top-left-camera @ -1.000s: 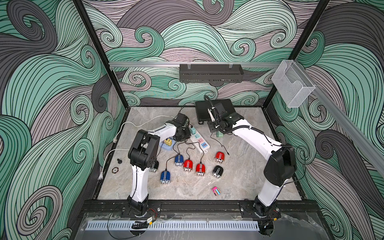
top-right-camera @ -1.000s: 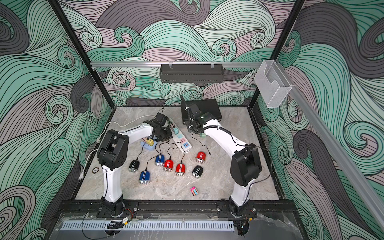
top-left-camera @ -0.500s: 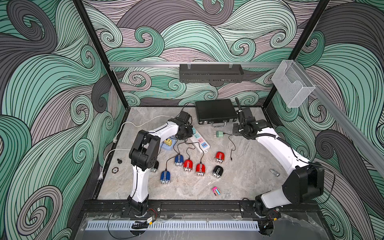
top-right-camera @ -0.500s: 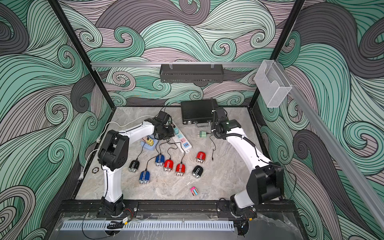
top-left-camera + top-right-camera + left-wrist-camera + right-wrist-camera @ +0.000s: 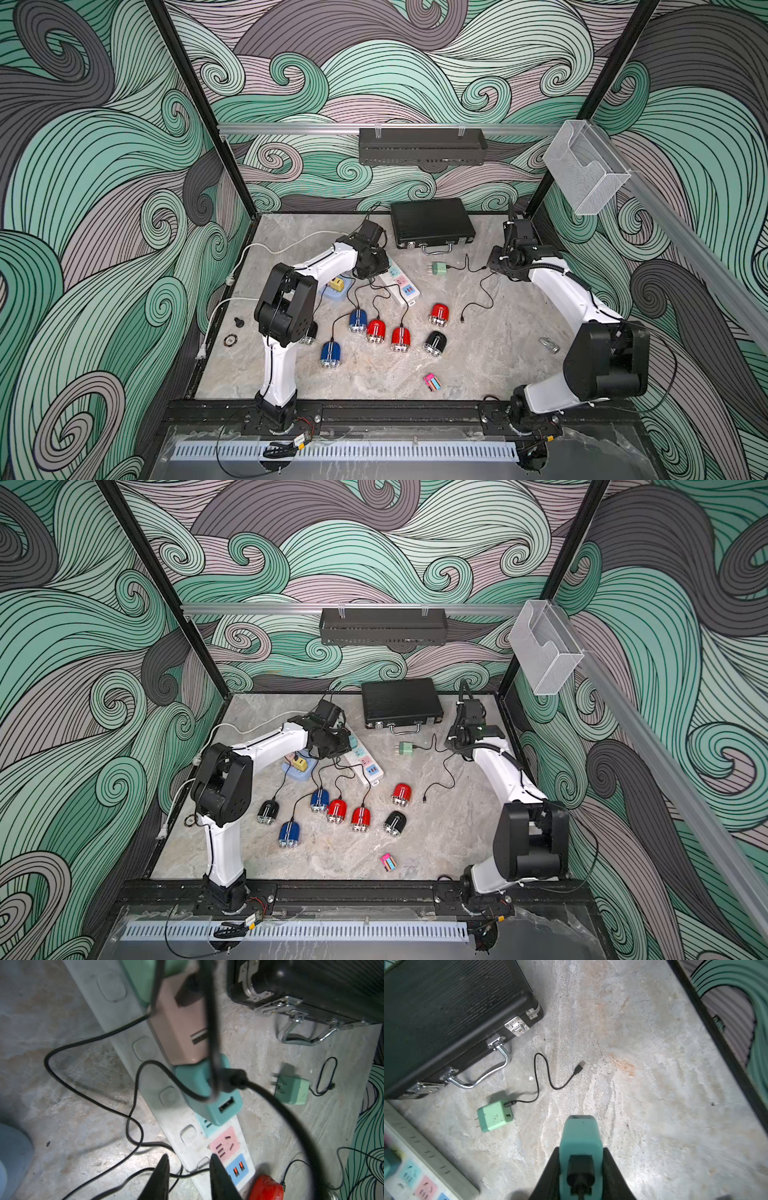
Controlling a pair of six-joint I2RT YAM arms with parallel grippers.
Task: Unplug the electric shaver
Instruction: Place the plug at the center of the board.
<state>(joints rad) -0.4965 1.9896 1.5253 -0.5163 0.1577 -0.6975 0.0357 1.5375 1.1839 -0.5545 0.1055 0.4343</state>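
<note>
The power strip (image 5: 405,289) lies left of our right claw (image 5: 581,1149), nearer the left claw (image 5: 189,1160), which hovers over it narrow, seemingly empty. The red shaver (image 5: 438,313) sits cordless mid-table. A second ago our right claw was at the strip; it has swung right, gripping the teal charger (image 5: 580,1132) lengthwise, cable (image 5: 484,291) trailing.
</note>
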